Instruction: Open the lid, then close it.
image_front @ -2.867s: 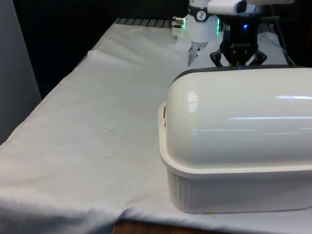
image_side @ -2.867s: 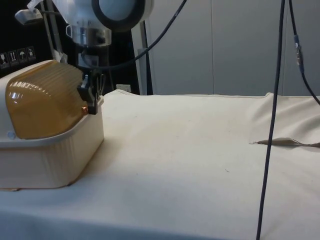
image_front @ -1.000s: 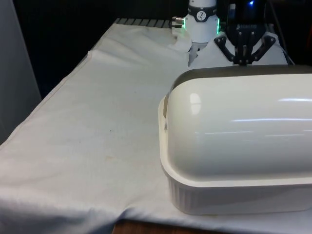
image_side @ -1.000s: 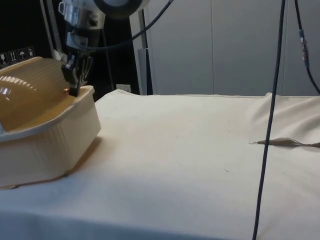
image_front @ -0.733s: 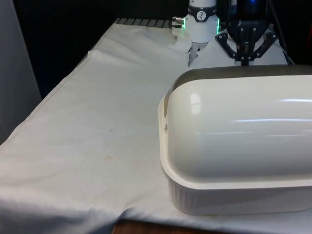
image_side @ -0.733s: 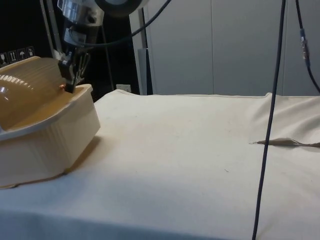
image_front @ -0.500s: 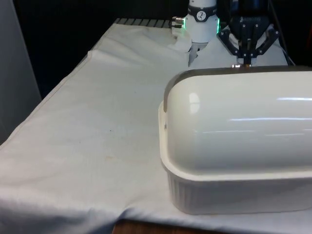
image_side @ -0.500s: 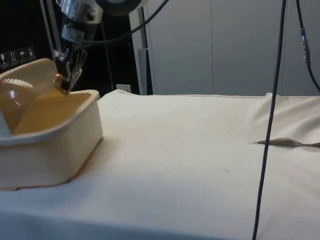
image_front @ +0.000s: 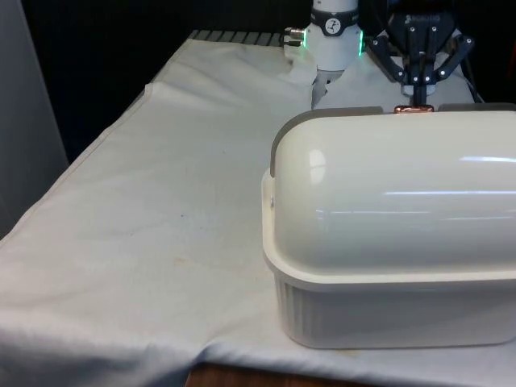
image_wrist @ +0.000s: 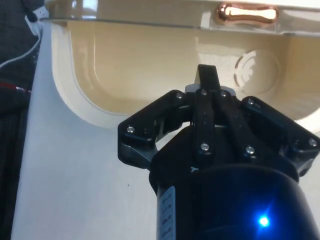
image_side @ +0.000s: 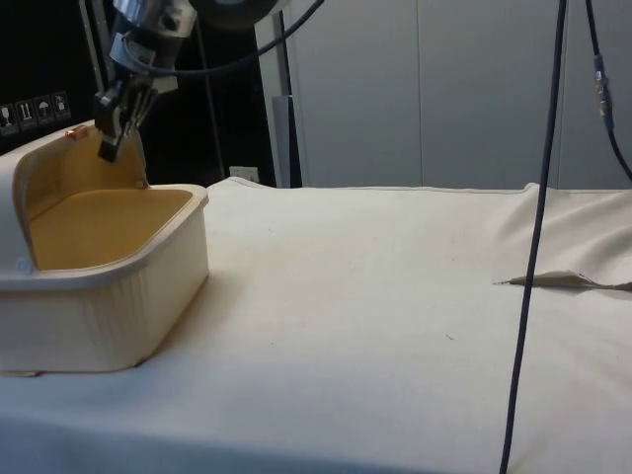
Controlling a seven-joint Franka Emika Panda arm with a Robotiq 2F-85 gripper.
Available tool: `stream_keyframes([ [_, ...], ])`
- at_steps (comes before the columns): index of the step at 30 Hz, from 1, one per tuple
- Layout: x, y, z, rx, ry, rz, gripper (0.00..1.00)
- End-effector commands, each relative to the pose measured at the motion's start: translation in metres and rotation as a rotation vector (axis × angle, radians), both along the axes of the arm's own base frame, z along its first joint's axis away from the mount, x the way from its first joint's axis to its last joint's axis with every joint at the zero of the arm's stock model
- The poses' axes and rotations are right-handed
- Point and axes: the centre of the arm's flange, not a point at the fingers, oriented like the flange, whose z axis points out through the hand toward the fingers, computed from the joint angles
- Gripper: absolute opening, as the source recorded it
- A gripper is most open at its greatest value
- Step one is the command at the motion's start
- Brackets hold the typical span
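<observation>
White-clothed bench point(image_front: 161, 161) is carrying a cream plastic bread box point(image_side: 109, 296), its stiff roll-top lid point(image_front: 387, 193) standing open, its copper knob point(image_wrist: 246, 13) let go, the black gripper point(image_side: 111, 148) sitting pinched together just beside it.

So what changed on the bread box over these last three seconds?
The lid rolled up and back from shut to open, baring the inside. The pincer rose with it, and the copper handle now sits at the top. The base tipped briefly, then settled in place.
</observation>
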Motion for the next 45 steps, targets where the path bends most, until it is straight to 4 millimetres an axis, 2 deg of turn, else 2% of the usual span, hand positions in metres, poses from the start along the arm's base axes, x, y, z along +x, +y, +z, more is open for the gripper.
stream_keyframes([
  [1,0.000,-0.002,0.004,-0.004,-0.020,-0.007,0.00],
  [13,0.002,0.002,0.018,0.012,-0.063,0.004,0.00],
  [31,0.003,0.001,0.070,0.013,-0.136,0.012,0.00],
  [32,0.002,0.003,0.066,0.020,-0.137,0.014,0.00],
  [35,0.003,0.001,0.082,0.013,-0.152,0.015,0.00],
  [40,0.003,0.002,0.095,0.012,-0.168,0.018,0.00],
  [41,0.003,0.003,0.092,0.020,-0.169,0.019,0.00],
  [45,0.004,0.001,0.108,0.012,-0.182,0.021,0.00],
])
